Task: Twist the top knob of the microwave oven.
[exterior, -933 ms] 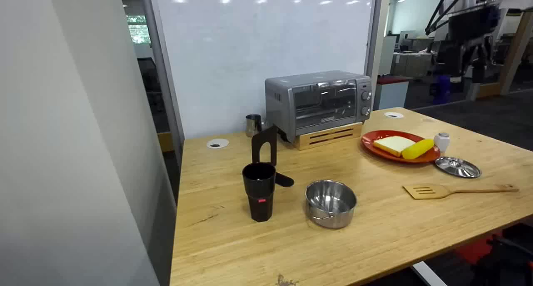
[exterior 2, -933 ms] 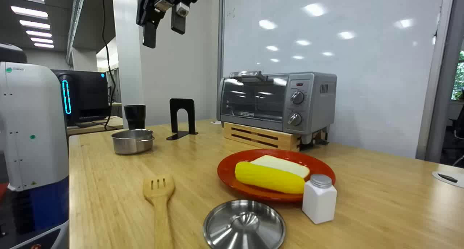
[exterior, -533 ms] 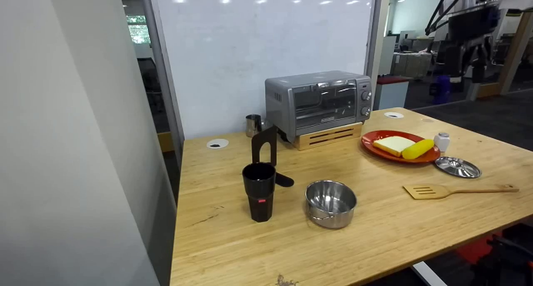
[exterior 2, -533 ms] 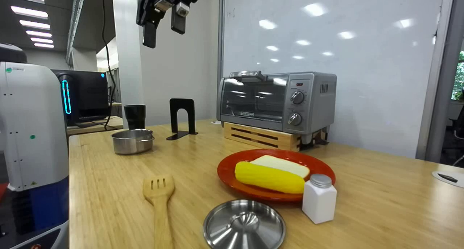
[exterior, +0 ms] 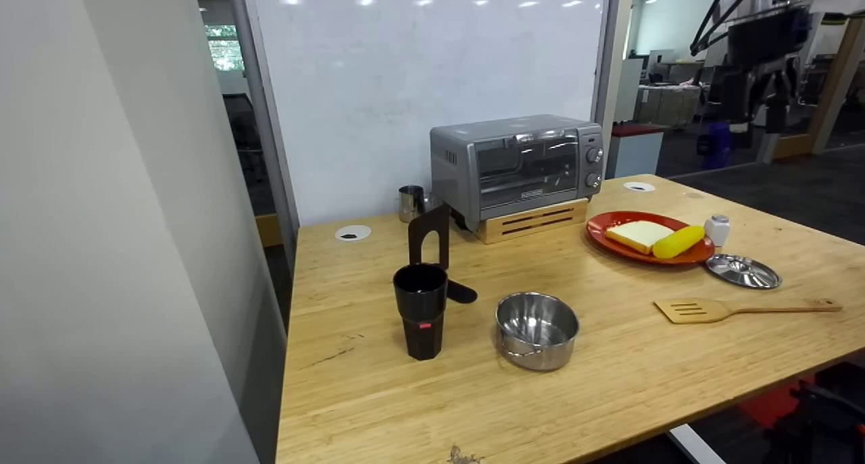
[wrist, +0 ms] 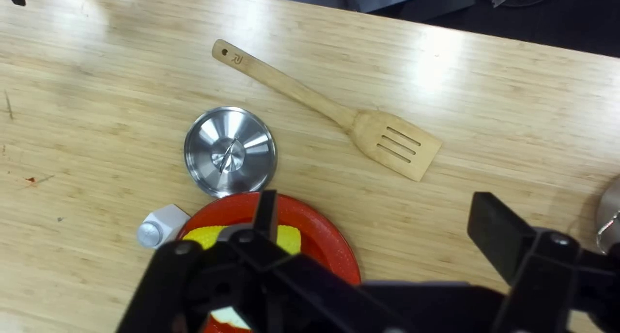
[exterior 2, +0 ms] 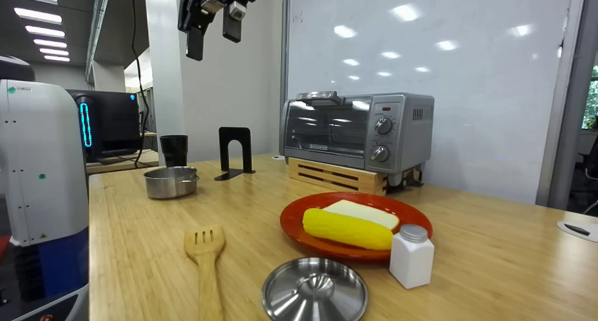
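Observation:
The microwave oven is a grey toaster oven [exterior 2: 327, 129] with a glass door, seen in both exterior views [exterior: 527, 170]. Its top knob [exterior 2: 383, 125] is on the front panel, above a similar lower knob [exterior 2: 379, 153]. The top knob also shows in an exterior view [exterior: 594, 155], smaller. My gripper [exterior 2: 213, 40] is open and empty, high above the table and well away from the oven. It also hangs at the upper right in an exterior view [exterior: 758, 123]. In the wrist view the spread fingers [wrist: 380, 216] point down over the table; the oven is out of view there.
The oven stands on a slatted wooden stand [exterior 2: 336, 176]. Before it lie a red plate [exterior 2: 294, 218] with bread and yellow corn, a white shaker [exterior 2: 412, 260], a metal lid [exterior 2: 315, 290] and a wooden spatula [exterior 2: 205, 251]. A metal pot [exterior: 537, 332], black cup [exterior: 420, 308] and black bookend [exterior: 429, 234] stand farther off.
My gripper has shifted very slightly right and up in an exterior view and stays open. The oven, its knobs and the other objects have not moved.

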Controlling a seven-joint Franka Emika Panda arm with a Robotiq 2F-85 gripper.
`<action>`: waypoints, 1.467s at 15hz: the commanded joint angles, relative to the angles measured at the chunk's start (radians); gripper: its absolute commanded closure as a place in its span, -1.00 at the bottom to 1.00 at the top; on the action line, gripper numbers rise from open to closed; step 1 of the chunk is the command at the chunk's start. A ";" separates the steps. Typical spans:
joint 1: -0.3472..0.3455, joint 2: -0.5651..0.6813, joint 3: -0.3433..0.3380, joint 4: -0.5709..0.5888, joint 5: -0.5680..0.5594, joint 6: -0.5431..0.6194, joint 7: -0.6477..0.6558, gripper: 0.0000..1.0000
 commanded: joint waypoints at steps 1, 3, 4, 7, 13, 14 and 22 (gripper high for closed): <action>-0.003 0.046 -0.020 0.066 0.010 -0.025 -0.017 -1.00; -0.004 0.057 -0.027 0.091 0.008 -0.027 -0.022 -1.00; -0.005 0.066 -0.030 0.106 0.007 -0.027 -0.019 -1.00; -0.004 0.100 -0.040 0.156 0.013 -0.040 -0.025 -1.00; -0.003 0.049 -0.029 0.101 0.002 -0.004 -0.002 -1.00; -0.003 0.049 -0.029 0.101 0.002 -0.004 -0.002 -1.00; -0.003 0.049 -0.029 0.101 0.002 -0.004 -0.002 -1.00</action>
